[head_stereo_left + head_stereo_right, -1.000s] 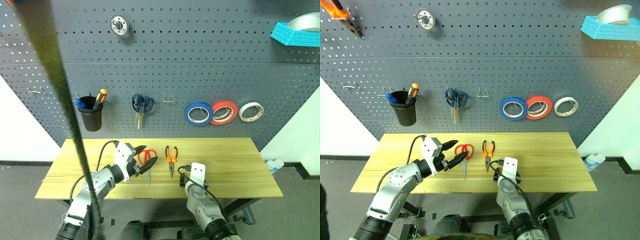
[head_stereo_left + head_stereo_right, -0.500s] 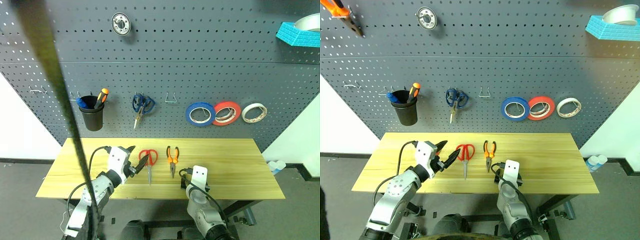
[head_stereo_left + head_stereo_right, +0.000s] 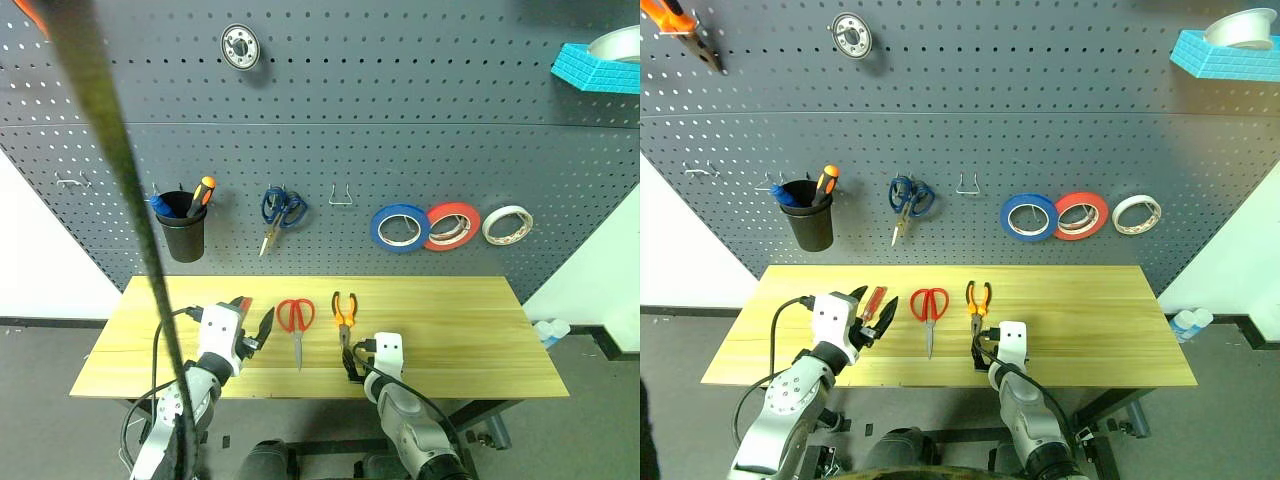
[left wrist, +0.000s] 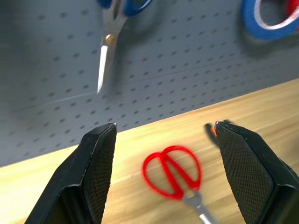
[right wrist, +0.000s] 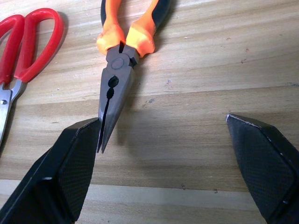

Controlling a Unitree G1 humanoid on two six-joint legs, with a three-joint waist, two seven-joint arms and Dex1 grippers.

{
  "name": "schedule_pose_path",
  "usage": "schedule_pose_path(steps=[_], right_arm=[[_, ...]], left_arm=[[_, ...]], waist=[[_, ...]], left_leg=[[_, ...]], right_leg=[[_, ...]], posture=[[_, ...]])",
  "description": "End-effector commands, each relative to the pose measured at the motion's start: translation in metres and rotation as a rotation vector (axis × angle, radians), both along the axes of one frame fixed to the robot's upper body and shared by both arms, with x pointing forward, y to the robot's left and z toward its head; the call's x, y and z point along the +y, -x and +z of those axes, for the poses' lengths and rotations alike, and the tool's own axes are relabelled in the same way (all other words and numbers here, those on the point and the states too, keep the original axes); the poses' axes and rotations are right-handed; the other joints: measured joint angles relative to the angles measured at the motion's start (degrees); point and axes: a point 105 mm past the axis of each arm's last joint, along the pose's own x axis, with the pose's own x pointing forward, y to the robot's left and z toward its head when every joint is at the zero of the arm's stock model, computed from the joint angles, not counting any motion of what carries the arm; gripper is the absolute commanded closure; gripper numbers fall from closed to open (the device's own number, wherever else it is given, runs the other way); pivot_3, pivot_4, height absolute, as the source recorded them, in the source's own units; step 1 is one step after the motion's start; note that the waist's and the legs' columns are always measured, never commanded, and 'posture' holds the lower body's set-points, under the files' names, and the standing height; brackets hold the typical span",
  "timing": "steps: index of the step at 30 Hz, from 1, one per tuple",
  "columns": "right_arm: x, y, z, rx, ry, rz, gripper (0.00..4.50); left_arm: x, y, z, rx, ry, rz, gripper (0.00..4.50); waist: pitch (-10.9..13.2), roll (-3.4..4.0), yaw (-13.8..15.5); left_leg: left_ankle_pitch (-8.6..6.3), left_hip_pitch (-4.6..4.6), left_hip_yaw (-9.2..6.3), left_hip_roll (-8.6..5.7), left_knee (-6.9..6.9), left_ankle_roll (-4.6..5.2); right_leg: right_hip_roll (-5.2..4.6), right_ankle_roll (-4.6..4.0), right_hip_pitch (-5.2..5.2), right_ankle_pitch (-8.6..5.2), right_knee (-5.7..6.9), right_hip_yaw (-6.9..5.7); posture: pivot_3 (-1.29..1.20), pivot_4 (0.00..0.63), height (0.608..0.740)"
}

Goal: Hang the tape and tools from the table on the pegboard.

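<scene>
On the wood table (image 3: pixel 470 330) lie the red-handled scissors (image 3: pixel 296 318), the orange-and-black pliers (image 3: pixel 345 312) and, further left, the red-handled screwdriver (image 3: pixel 872 298). My left gripper (image 3: pixel 252 318) hovers open just left of the scissors (image 4: pixel 173 170), beside the screwdriver, with nothing between its fingers. At the front edge my right gripper (image 3: pixel 352 362) stands open and empty, and the pliers' tip (image 5: pixel 124 51) reaches almost to one finger (image 5: pixel 70 168). The blue tape (image 3: pixel 400 227) hangs on the pegboard (image 3: pixel 400 110).
The pegboard also carries a black cup (image 3: pixel 183 235) holding an orange-and-black screwdriver, blue scissors (image 3: pixel 280 210), a bare hook (image 3: pixel 341 196), red-orange tape (image 3: pixel 450 225), white tape (image 3: pixel 507 224) and a cyan tray (image 3: pixel 600 68). A dark strap (image 3: pixel 110 150) crosses the left eye view.
My left gripper drew back leftward from over the red scissors and turned to point ahead, uncovering them. The blue scissors swing on their hook. My right gripper shifted a little leftward and turned.
</scene>
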Motion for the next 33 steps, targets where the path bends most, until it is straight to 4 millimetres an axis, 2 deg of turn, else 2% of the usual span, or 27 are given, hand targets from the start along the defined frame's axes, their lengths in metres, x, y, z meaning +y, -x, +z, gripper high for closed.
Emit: schedule_pose_path(steps=[1, 7, 16, 19, 24, 33], right_arm=[[-0.126, -0.057, 0.287, -0.729, 0.37, 0.309, 0.02], [-0.113, -0.06, 0.284, -0.734, 0.34, 0.316, 0.02], [-0.109, -0.058, 0.288, -0.747, 0.329, 0.316, 0.02], [-0.108, -0.059, 0.288, -0.75, 0.328, 0.318, 0.02], [-0.109, -0.059, 0.288, -0.747, 0.328, 0.322, 0.02], [-0.103, -0.06, 0.286, -0.737, 0.323, 0.338, 0.02]], left_arm=[[-0.051, -0.092, 0.075, -0.072, -0.078, -0.582, 0.99], [-0.052, -0.094, 0.076, -0.072, -0.087, -0.572, 0.99], [-0.054, -0.094, 0.077, -0.082, -0.095, -0.564, 0.99], [-0.055, -0.095, 0.077, -0.086, -0.095, -0.566, 0.99], [-0.055, -0.096, 0.079, -0.086, -0.096, -0.576, 0.99], [-0.055, -0.096, 0.08, -0.083, -0.092, -0.587, 0.99]], waist=[[0.0, 0.0, 0.01], [0.06, 0.06, 0.08], [0.36, 0.2, 0.13], [0.34, 0.32, -1.91], [0.28, 0.24, -3.41], [0.14, 0.21, -4.22]], left_leg=[[0.0, 0.0, 0.0, 0.0, 0.0, 0.0], [0.0, -0.03, 0.0, -0.01, 0.0, 0.0], [-0.01, -0.07, 0.0, -0.01, 0.0, 0.0], [-0.01, 0.07, 0.05, 0.02, -0.03, -0.01], [-0.01, -0.02, 0.03, 0.0, 0.02, -0.02], [0.0, -0.01, 0.03, -0.01, 0.02, -0.01]], right_leg=[[-0.01, 0.0, 0.0, 0.0, -0.01, 0.0], [-0.02, 0.01, -0.01, 0.01, -0.04, 0.0], [-0.02, 0.01, -0.03, 0.01, -0.05, -0.01], [-0.01, -0.01, 0.05, 0.05, -0.07, 0.01], [-0.04, 0.03, 0.0, 0.09, -0.08, -0.01], [-0.04, 0.03, 0.0, 0.12, -0.06, -0.02]], posture=[[-0.19, 0.0, 0.68], [-0.19, 0.0, 0.68], [-0.19, 0.0, 0.68], [-0.19, 0.0, 0.68], [-0.19, 0.0, 0.68], [-0.19, 0.0, 0.68]])
